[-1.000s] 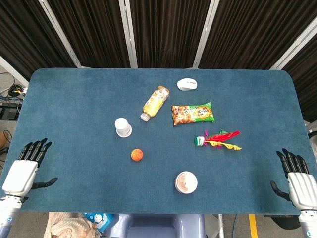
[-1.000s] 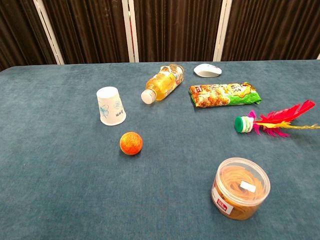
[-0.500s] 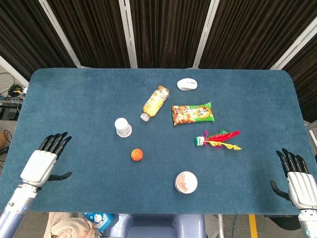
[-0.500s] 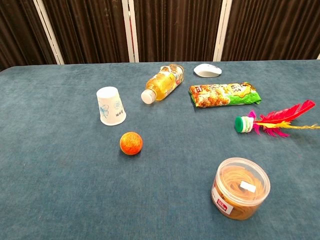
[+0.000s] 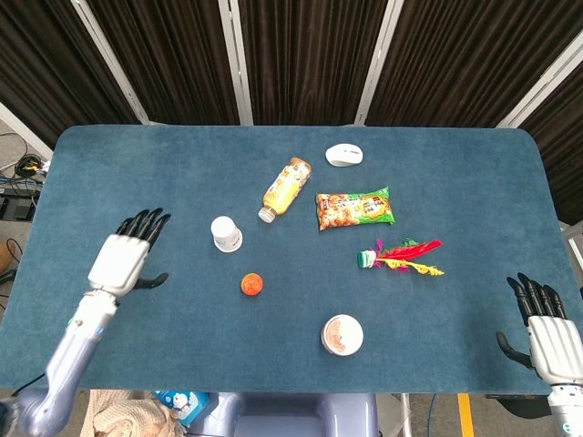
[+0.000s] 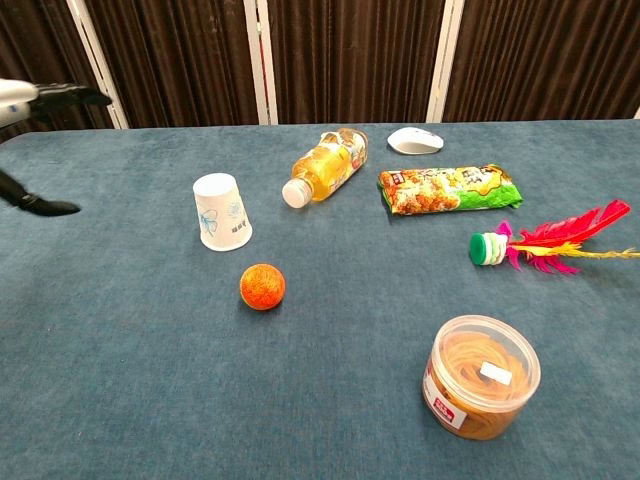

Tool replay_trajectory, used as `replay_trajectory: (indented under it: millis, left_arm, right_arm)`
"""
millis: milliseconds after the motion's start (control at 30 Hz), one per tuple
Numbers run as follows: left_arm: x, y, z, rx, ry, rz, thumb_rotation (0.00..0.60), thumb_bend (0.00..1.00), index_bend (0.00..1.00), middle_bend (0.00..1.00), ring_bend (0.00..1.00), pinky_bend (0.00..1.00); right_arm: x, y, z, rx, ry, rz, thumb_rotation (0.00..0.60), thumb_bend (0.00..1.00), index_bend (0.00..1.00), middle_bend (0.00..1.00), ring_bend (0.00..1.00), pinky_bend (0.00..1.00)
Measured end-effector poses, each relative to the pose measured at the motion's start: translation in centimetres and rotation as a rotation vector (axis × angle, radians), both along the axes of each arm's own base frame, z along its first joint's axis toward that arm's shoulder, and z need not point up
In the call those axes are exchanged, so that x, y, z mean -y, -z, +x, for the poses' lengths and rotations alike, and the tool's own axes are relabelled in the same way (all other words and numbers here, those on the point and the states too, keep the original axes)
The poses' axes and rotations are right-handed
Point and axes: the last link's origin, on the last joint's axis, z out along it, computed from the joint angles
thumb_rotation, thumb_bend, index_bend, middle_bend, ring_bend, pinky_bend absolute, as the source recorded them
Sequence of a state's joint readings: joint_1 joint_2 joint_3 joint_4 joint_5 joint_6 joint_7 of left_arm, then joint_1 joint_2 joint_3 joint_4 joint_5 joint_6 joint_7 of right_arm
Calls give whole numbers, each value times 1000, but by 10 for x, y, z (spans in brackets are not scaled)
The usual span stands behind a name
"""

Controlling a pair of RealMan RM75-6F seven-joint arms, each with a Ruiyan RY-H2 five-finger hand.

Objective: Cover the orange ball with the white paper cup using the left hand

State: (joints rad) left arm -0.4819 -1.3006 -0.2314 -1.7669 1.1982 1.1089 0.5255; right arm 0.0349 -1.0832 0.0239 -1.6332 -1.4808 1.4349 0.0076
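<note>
Nothing is done yet: the left hand (image 5: 121,261) hovers empty, fingers spread wide, well left of the paper cup (image 5: 226,233), which stands upside down, untouched, just behind and left of the uncovered orange ball (image 5: 252,285).

Left robot hand (image 5: 127,256) moved toward white paper cup (image 5: 225,233).

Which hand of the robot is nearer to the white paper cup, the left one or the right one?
Left. The left hand is open over the table a little to the left of the white paper cup. The right hand is at the table's far right near corner.
</note>
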Motion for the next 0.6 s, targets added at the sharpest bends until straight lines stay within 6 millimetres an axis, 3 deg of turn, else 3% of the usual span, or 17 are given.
replay_trajectory:
  millis: [333,600]
  left_arm:
    - [-60,33,38,-19,-54,-13,600,255,27,135,116,242]
    - [-83,66,60,-29,-94,-42,600,257,47,184,158,275]
  right_arm:
    - [5,-1,-4,25,23,-1,600,347,0,0,0,26]
    - [3,-4,-4,34,23,-7,600,346,0,0,0,27]
